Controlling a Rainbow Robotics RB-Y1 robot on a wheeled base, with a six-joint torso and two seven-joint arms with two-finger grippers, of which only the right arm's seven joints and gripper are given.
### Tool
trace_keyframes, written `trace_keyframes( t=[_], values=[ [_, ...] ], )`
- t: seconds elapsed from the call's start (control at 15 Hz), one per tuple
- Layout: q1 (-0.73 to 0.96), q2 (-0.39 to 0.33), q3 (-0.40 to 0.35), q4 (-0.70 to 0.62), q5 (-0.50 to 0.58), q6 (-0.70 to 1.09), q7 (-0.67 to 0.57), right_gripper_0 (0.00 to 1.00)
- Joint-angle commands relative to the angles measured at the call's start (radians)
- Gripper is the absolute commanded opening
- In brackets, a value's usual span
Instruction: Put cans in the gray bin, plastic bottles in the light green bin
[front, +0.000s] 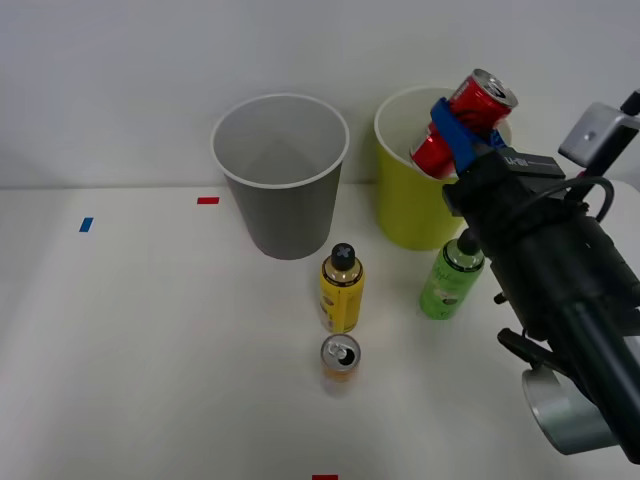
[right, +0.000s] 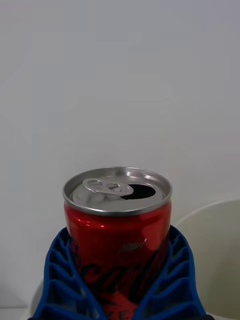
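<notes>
While the right pincer (front: 462, 135) grips the red can (front: 466, 120) tilted over the light green bin (front: 405, 215), release there missorts it; gray bin (front: 285, 205) stands beside.

i see a white table (front: 120, 350) with a blue tape mark (front: 86, 224), red tape marks (front: 208, 200) and (front: 325, 477), pale wall (front: 130, 70) behind.

My front camera looks forward and down from above the arms, while my wrist camera sits close behind the right gripper (front: 462, 128), facing along it; both share the red can (front: 466, 122) (right: 118, 235) it holds.
</notes>
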Motion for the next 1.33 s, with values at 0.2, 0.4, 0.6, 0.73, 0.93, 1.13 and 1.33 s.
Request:
trace_keyframes(
  t=[0.2, 0.4, 0.6, 0.73, 0.93, 1.13, 1.33],
  values=[
    [-0.213, 0.005, 0.15, 0.001, -0.011, 0.241, 0.005, 0.0],
    [-0.352, 0.013, 0.199, 0.099, -0.011, 0.287, -0.004, 0.0],
    [-0.485, 0.079, 0.201, 0.311, 0.006, 0.213, -0.01, 0.0],
    [-0.571, 0.128, 0.201, 0.452, 0.032, 0.186, -0.002, 0.0],
    [-0.672, 0.139, 0.227, 0.602, 0.046, 0.126, 0.002, 0.0],
    [-0.724, 0.128, 0.265, 0.683, 0.064, 0.112, 0.002, 0.0],
    [-0.753, 0.113, 0.299, 0.739, 0.073, 0.086, 0.001, 0.0]
  ],
)
